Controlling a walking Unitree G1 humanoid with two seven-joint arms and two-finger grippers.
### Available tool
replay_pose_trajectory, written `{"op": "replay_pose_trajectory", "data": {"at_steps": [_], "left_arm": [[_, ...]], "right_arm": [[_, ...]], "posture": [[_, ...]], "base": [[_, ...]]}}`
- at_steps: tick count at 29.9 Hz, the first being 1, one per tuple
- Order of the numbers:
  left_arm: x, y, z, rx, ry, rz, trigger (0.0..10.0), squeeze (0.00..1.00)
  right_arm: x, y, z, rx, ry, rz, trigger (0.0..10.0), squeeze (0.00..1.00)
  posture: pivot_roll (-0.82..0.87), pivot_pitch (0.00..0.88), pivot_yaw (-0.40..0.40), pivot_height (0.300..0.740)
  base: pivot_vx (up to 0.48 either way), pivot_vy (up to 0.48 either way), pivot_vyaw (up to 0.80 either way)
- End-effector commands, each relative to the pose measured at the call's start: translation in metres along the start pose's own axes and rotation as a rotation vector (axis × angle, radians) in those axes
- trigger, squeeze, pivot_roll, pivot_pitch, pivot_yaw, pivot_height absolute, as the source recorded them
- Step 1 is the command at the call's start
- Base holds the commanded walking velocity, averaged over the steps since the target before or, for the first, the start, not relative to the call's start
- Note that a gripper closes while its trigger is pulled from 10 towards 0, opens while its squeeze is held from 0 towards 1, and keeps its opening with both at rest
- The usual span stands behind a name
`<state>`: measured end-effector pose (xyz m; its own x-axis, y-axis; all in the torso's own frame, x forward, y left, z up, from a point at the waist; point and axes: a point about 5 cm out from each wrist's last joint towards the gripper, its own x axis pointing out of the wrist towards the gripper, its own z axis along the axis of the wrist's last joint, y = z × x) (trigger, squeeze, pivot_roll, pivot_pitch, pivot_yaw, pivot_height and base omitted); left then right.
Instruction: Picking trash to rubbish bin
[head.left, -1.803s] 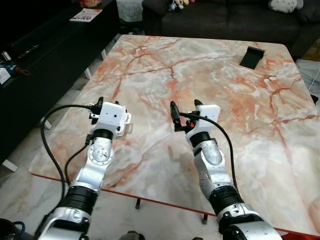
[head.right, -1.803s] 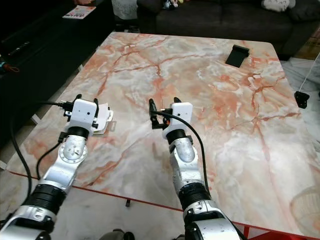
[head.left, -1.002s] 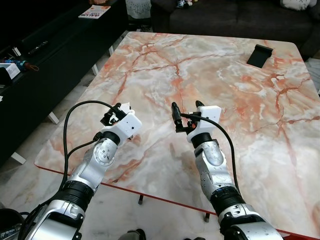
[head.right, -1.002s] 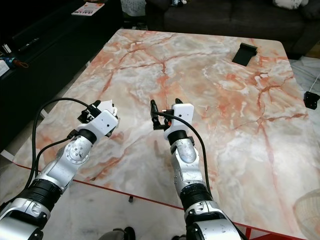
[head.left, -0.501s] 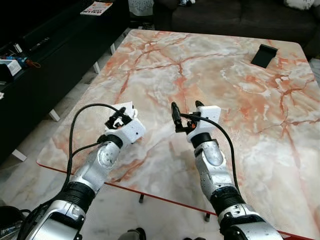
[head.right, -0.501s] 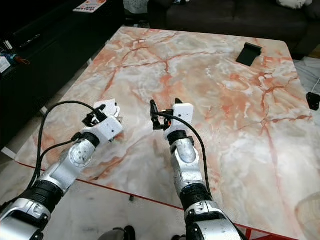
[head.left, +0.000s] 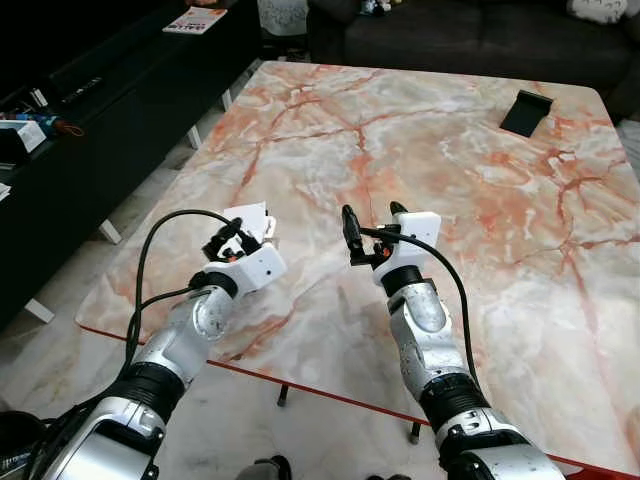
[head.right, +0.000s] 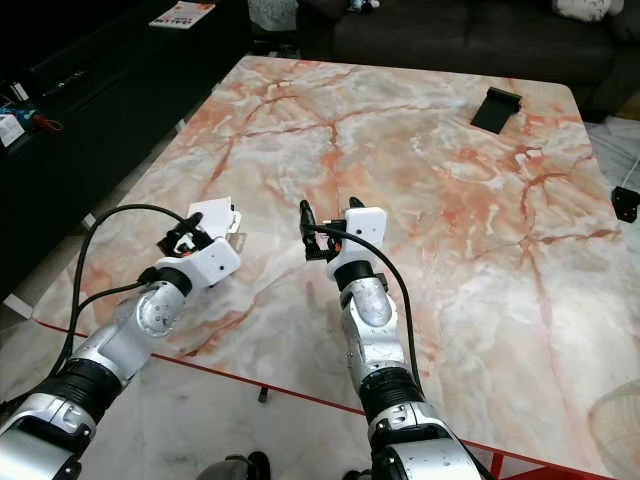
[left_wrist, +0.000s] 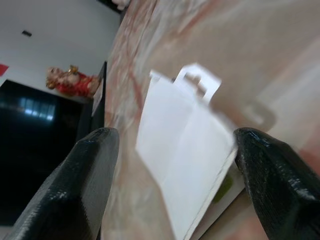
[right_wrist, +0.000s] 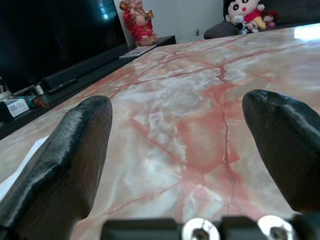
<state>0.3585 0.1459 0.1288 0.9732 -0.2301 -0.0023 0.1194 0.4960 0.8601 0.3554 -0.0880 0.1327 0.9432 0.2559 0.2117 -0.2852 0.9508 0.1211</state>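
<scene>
Paper, a folded white scrap (left_wrist: 182, 160), stands between my left jaws (head.left: 238, 238), newly swung in (open); right jaws (head.left: 371, 222) open too.

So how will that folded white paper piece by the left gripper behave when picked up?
The folded white paper piece looks stiff and card-like, so probably light and likely to keep its shape once lifted. It stands up on the glossy marble table, so it may slide instead of lifting. The left gripper sits open around it; a pinch at an edge seems likeliest to catch.

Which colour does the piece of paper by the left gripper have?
White. The paper shows best in the left wrist view, between the left gripper's open jaws.
</scene>
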Motion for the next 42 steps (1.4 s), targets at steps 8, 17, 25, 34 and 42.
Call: {"op": "replay_pose_trajectory", "data": {"at_steps": [8, 17, 25, 34, 42], "left_arm": [[0.004, 0.0108, -0.0071, 0.019, 0.031, 0.03, 2.5, 0.0], [0.0048, 0.0101, -0.0066, 0.002, 0.028, 0.024, 0.0, 0.0], [0.0046, 0.0096, -0.0067, -0.016, 0.026, 0.021, 0.0, 0.0], [0.0046, 0.0056, -0.0057, -0.018, 0.026, 0.006, 0.0, 0.0], [0.0047, 0.0065, -0.0048, -0.023, 0.025, 0.019, 0.0, 0.0]], "right_arm": [[0.0003, 0.0024, 0.0005, 0.003, 0.002, 0.011, 10.0, 0.0], [0.0003, 0.0029, 0.0002, 0.004, 0.003, 0.011, 10.0, 0.0], [0.0, 0.0029, -0.0004, 0.006, 0.006, 0.009, 10.0, 0.0], [-0.0008, 0.0032, -0.0017, 0.008, 0.01, 0.009, 10.0, 0.0], [-0.0007, 0.0016, -0.0012, 0.005, 0.008, 0.007, 10.0, 0.0]], "posture": [[0.11, 0.14, 0.034, 0.728], [0.11, 0.142, 0.034, 0.728], [0.11, 0.145, 0.036, 0.728], [0.11, 0.144, 0.037, 0.728], [0.11, 0.143, 0.035, 0.728]], "base": [[0.0, 0.0, 0.0], [0.0, 0.0, 0.0], [0.0, 0.0, 0.0], [0.0, 0.0, 0.0], [0.0, 0.0, 0.0]]}}
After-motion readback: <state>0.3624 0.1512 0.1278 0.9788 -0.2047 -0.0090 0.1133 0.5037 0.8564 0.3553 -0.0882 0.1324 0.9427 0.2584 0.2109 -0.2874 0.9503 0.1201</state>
